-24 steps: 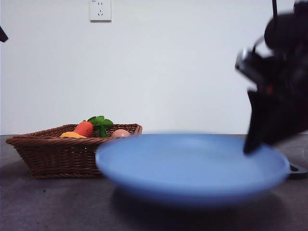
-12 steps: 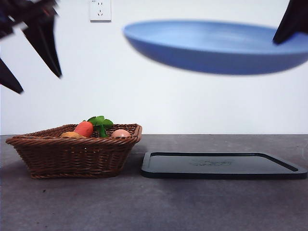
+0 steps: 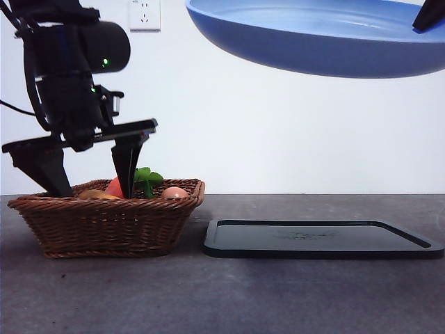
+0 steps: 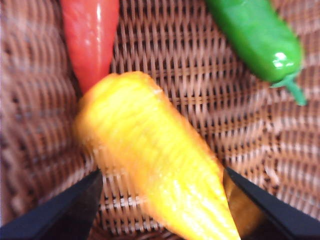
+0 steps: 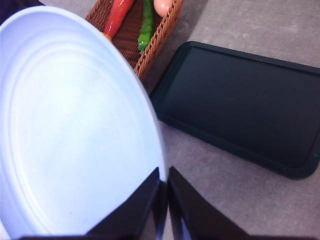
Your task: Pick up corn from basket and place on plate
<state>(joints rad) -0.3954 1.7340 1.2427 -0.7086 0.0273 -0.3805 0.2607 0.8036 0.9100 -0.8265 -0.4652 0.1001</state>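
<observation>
**Two grippers engaged: one lowered into the basket, one holding the plate aloft**

Two arms are seen at work. In the front view the left gripper (image 3: 87,170) is lowered into the basket (image 3: 104,223), its two black jaws spread wide apart, one near the basket's outer end and the other beside the green leaves (image 3: 144,177). In the left wrist view the corn (image 4: 155,160) is shown lying on the woven floor of the basket (image 4: 40,100), between the two jaw tips of the left gripper (image 4: 162,200); nothing is clamped, and a gap is left between the cob and the jaw on one side, while contact on the other side cannot be judged through the blur. A red pepper-like item (image 4: 90,40) lies just beside the cob's far end, and a green pepper (image 4: 257,40) is placed apart from it.

The plate (image 3: 313,38) is held high above the table, tilted, over the black tray (image 3: 320,240). In the right wrist view the rim of the plate (image 5: 65,130) is pinched between the jaws of the right gripper (image 5: 164,200), which are closed on it. Below, the black tray (image 5: 240,105) lies flat on the grey table (image 5: 250,20), just beside the basket (image 5: 160,37), in which a pale egg-like item (image 5: 162,6) is visible.
</observation>
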